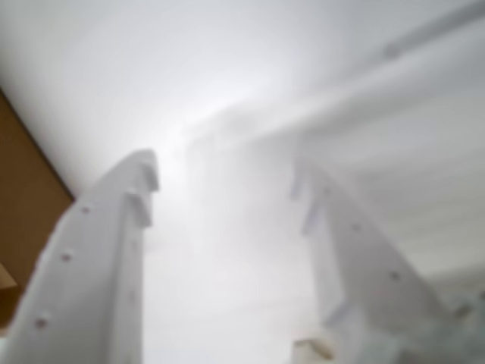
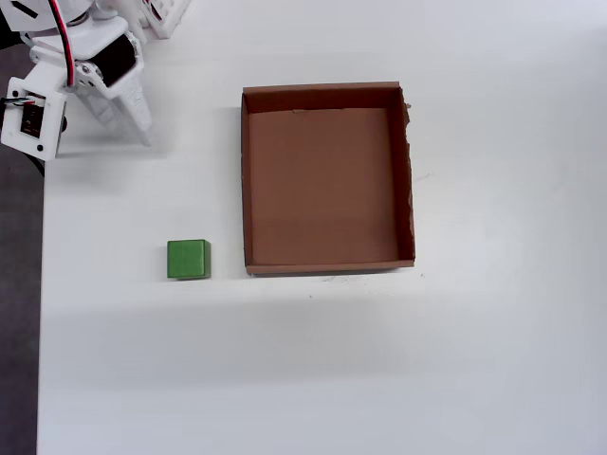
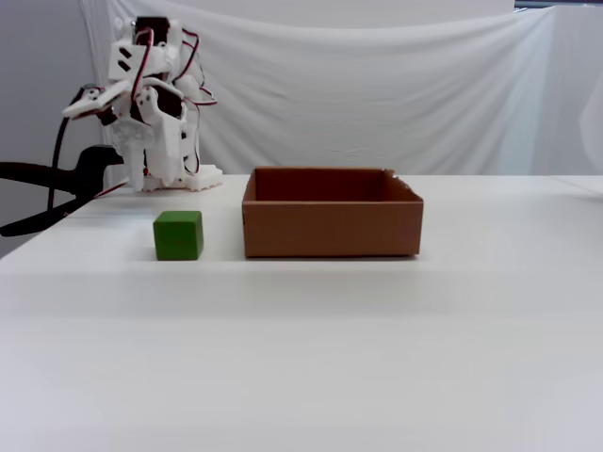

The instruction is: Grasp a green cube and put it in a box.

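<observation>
Overhead view, green cube (image 2: pixel 188 259) left of box (image 2: pixel 328 269) (apart), tool (image 1: pixel 227 193) agape

The overhead view looked straight down on the table (image 2: pixel 474 379). The fixed view faced it low from the front edge; both shared the box (image 2: pixel 327 178) and green cube (image 2: pixel 188 259). The wrist view sat close, blurred.

Wrist view heavily blurred, fingers (image 1: pixel 114 250) soft-edged, brown sliver at left edge perhaps the box (image 1: pixel 23 205), cropped
</observation>
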Tool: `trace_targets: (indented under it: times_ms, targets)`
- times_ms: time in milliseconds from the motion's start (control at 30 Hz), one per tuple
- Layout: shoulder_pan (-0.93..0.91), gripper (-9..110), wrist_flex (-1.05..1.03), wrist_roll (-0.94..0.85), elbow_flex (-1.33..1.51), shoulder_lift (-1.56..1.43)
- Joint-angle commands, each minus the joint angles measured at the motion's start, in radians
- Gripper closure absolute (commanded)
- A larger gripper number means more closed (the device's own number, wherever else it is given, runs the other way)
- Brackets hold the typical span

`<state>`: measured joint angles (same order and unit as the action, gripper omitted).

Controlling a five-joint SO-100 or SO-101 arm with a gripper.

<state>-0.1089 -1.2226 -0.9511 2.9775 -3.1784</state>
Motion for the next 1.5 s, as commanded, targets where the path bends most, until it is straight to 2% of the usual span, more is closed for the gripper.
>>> trace_targets:
  times_ms: [0, 667, 967, 1467]
  targets:
    - [-0.002, 79, -0.009, 0.012, -0.005, -0.006]
    - [-0.026, 79, -0.003, 0.012, -0.006, -0.006]
    - [-0.018, 78, 0.207, 0.012, -0.008, -0.006]
    - [0.006, 78, 0.362, -0.005, -0.086, 0.175]
